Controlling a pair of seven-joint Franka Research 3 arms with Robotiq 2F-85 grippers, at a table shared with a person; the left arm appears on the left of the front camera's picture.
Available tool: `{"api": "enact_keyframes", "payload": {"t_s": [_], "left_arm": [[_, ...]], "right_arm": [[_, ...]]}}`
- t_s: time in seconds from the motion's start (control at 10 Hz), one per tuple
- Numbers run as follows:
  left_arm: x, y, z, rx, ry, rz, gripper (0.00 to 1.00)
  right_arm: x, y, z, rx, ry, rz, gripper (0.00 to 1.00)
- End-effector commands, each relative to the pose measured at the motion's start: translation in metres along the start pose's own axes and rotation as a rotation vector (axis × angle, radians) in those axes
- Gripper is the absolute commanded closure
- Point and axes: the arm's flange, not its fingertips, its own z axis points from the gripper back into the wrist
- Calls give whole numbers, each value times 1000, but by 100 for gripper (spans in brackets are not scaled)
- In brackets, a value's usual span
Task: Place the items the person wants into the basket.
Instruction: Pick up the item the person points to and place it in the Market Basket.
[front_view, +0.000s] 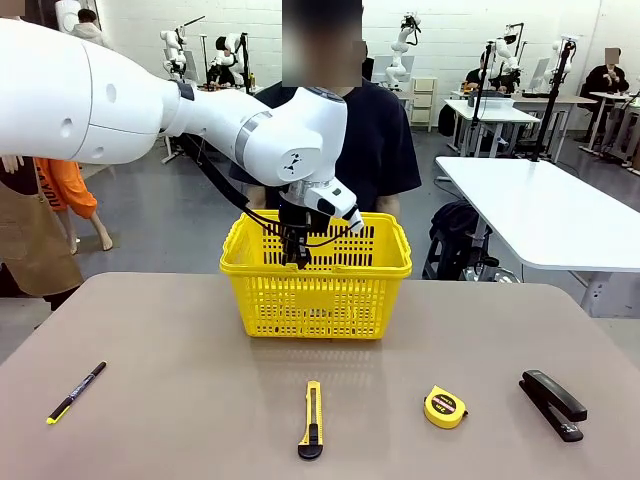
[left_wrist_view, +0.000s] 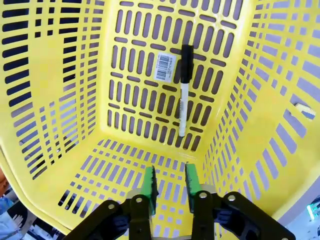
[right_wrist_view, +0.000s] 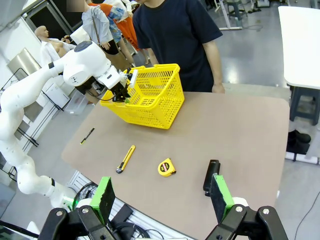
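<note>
The yellow basket stands at the table's far middle, in front of the person in a dark T-shirt. My left gripper hangs inside its top, fingers pointing down. In the left wrist view the left gripper is open a little with nothing between its green pads. Below it the white marker with a black cap lies on the basket floor, beside a barcode label. The tape measure and black stapler lie near the front right. My right gripper stands wide open high above the table.
A yellow-and-black utility knife lies front middle and a slim black pen front left. The person's hand rests at the table's far edge by the basket. A white table stands off to the right.
</note>
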Motion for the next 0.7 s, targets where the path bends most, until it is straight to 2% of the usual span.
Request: {"api": "enact_keyframes", "payload": {"t_s": [0.0, 0.1, 0.2, 0.4, 0.6], "left_arm": [[1, 7, 1, -7, -22, -23, 0], [2, 7, 2, -12, -24, -22, 0], [2, 8, 2, -15, -25, -22, 16], [1, 8, 2, -17, -25, -24, 0], [2, 9, 2, -23, -22, -22, 0]], "right_arm": [[0, 1, 0, 8, -2, 7, 0], [0, 1, 0, 8, -2, 7, 0], [0, 1, 0, 8, -2, 7, 0], [0, 1, 0, 8, -2, 7, 0], [0, 1, 0, 8, -2, 7, 0]]}}
